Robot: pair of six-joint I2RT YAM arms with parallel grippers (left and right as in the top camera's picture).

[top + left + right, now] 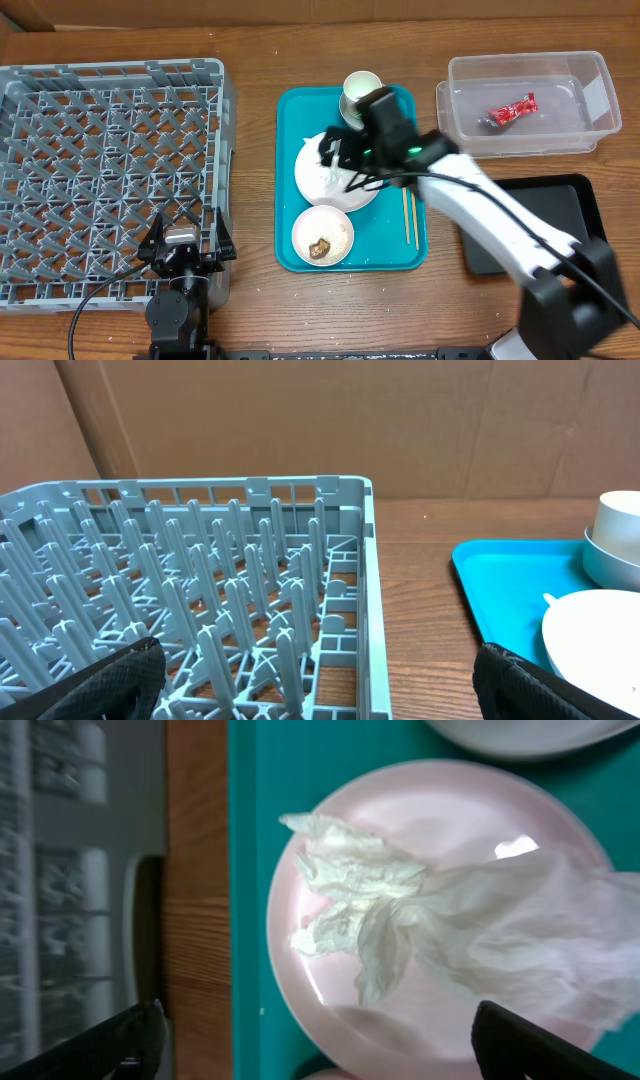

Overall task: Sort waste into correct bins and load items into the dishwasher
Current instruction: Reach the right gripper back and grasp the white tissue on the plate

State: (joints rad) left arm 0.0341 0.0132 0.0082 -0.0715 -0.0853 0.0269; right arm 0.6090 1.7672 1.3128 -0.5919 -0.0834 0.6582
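Crumpled white paper [380, 920] noted on pale pink plate [460, 810], directly beneath right gripper [320, 1050], jaws spread wide and empty; left gripper [185, 240] likewise released, parked at near corner of dish rack [100, 150]. Judged waste-sorting step in hand; required next: descend, pinch paper clear of plate, carry to a bin, red wrapper [512, 110] already in clear tub [560, 135]. Close by on teal tray [290, 110]: bowl [322, 237] with brown scrap, small cup [360, 90], chopsticks [408, 215]; black tray [575, 200] partly hidden beneath right arm.

Grey dish rack [200, 560] beside teal tray [505, 595]
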